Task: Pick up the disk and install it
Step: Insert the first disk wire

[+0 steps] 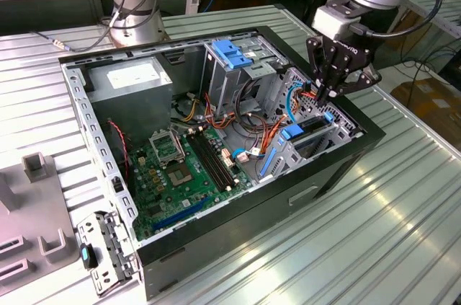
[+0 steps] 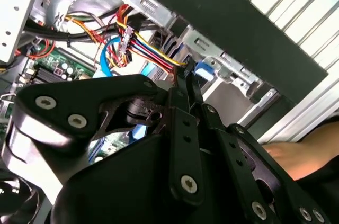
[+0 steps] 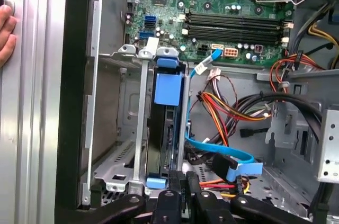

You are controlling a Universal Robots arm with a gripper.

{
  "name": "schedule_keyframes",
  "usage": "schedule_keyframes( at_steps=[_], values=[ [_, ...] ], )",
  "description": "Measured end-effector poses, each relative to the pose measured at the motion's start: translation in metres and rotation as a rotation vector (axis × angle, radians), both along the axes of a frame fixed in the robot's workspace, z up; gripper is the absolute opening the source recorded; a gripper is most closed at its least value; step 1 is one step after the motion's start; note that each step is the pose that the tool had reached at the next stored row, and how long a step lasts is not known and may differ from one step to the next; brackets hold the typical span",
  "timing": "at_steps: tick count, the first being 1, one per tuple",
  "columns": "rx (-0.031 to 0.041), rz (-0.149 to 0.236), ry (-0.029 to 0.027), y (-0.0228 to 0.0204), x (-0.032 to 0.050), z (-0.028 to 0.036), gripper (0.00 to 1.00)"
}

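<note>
The disk [image 3: 168, 128], dark with blue plastic at its ends, stands on edge in the metal drive bay [image 3: 139, 128] at the corner of the open computer case [image 1: 238, 218] on the exterior view's right. In the exterior view it is the dark slab [image 1: 311, 125] just below my gripper [image 1: 322, 94]. My gripper [image 3: 185, 184] is beside the disk's far end with its black fingers [image 2: 186, 89] drawn together, tips at the disk's upper edge beside a blue tab [image 2: 204, 70]. Something most likely sits between the fingers.
A blue cable [image 3: 220, 152] and bundles of red, yellow and orange wires [image 3: 233, 110] crowd the space beside the bay. The motherboard [image 1: 184, 168] lies in the case floor. A person's hand [image 3: 6, 23] rests on the ribbed table outside the case wall. Grey fixtures [image 1: 36, 197] stand at the exterior view's left.
</note>
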State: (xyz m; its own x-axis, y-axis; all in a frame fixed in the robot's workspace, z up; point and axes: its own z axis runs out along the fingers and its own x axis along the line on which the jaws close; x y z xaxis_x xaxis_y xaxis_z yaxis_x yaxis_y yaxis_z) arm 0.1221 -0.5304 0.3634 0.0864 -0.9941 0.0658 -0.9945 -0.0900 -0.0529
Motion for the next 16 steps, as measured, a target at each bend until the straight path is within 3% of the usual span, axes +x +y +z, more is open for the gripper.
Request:
schedule_keyframes(
  at_steps=[2,4,7,9,12,14,16],
  values=[
    [0.0001,-0.019,-0.0001,0.0,-0.0014,-0.0007,0.17],
    [-0.0003,-0.063,-0.0001,0.0,-0.0015,-0.0014,0.17],
    [0.004,-0.075,0.0001,0.0,-0.0018,-0.0018,0.17],
    [0.0163,-0.076,0.0005,-0.0001,-0.0025,-0.0019,0.17],
    [0.0409,-0.076,0.0014,-0.0006,-0.0033,-0.0024,0.17],
    [0.0443,-0.076,-0.0016,-0.0013,-0.0064,-0.0034,0.17],
    [0.0455,-0.076,-0.0118,-0.0017,-0.0102,-0.0038,0.17]
  ],
)
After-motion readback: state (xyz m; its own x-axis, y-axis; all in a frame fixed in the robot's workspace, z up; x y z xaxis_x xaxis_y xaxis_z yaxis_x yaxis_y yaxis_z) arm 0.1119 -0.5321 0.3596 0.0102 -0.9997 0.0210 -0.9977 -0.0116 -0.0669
